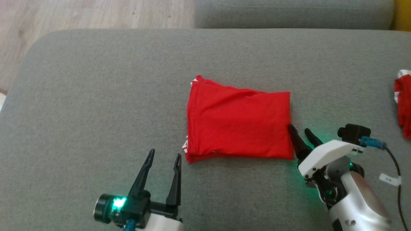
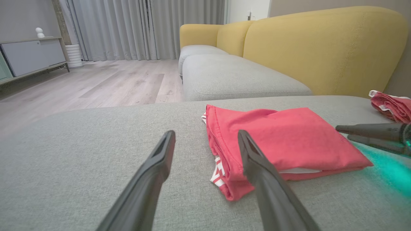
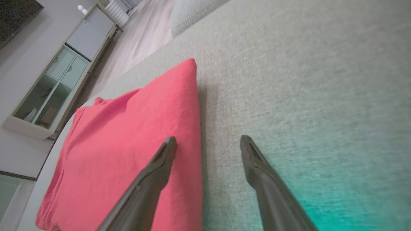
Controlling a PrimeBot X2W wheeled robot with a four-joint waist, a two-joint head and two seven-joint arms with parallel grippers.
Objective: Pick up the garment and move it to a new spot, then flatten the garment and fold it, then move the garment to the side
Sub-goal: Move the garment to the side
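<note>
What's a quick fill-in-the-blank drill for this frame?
1. The folded garment is ____ in colour.
2. It lies on a ____ sofa cushion.
3. The left tool and right tool both stand ____, holding nothing.
Missing words: red; grey; open.

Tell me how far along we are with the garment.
Done: the red garment lies folded in a flat rectangle on the grey cushion. In hand: nothing is gripped; the right claw stands open at its right edge, the left claw open near its front left corner. Left: moving it to the side.
</note>
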